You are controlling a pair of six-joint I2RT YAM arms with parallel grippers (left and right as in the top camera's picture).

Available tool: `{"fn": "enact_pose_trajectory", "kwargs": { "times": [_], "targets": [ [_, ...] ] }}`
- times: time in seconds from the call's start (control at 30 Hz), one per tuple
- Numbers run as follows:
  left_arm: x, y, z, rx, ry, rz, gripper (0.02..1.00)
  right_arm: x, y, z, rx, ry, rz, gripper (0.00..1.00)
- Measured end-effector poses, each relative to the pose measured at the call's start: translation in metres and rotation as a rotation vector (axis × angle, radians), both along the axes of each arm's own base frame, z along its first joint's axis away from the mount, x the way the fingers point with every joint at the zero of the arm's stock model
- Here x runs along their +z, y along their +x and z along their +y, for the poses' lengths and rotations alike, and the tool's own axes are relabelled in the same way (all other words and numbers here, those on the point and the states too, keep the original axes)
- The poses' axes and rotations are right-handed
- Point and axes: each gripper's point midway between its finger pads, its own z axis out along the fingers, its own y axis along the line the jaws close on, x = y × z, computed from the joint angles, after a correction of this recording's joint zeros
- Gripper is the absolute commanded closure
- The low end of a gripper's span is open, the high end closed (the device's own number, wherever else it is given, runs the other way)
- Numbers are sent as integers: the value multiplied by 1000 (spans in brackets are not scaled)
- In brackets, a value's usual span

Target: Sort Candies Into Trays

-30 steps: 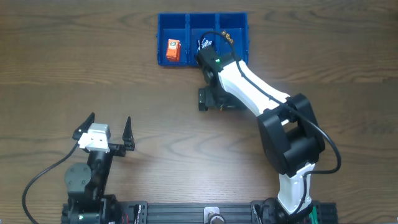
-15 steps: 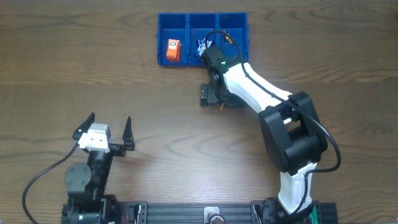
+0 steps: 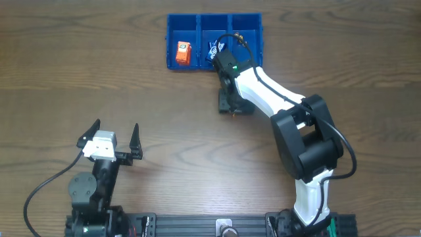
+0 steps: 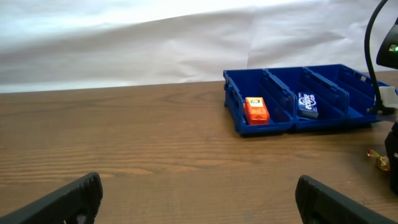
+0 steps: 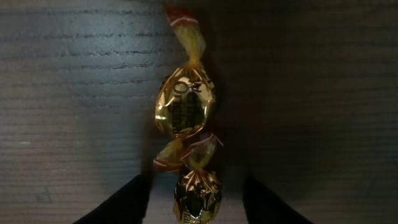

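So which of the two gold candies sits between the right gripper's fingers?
The nearer gold candy, flanked on both sides by the open right gripper. The farther gold candy lies on the table beyond the fingertips, outside their span.

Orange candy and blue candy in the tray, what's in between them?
A divider wall of the blue tray stands between the orange candy and the blue candy, seen in the left wrist view.
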Motion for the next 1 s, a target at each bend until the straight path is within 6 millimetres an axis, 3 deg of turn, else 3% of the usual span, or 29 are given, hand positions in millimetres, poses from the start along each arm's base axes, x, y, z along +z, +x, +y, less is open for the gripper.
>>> {"fn": "enact_pose_trajectory", "kwargs": {
  "times": [0.1,0.27,0.33,0.77,0.83,0.9,0.97,1.0],
  "targets": [
    [0,0,0,0,0,0,20,0,0,0,4,0,0,720],
    [0,0,0,0,0,0,20,0,0,0,4,-1,0,860],
    [0,0,0,0,0,0,20,0,0,0,5,0,0,961],
    [0,0,0,0,0,0,20,3,-1,0,5,0,0,963],
    [0,0,0,0,0,0,20,16,-2,-1,9,10,-18,963],
    [0,0,0,0,0,0,23,55,2,2,15,55,-102,963],
    [0,0,0,0,0,0,23,81,8,3,22,79,-176,963],
    [0,0,0,0,0,0,23,105,18,2,23,94,-258,965]
  ]
}}
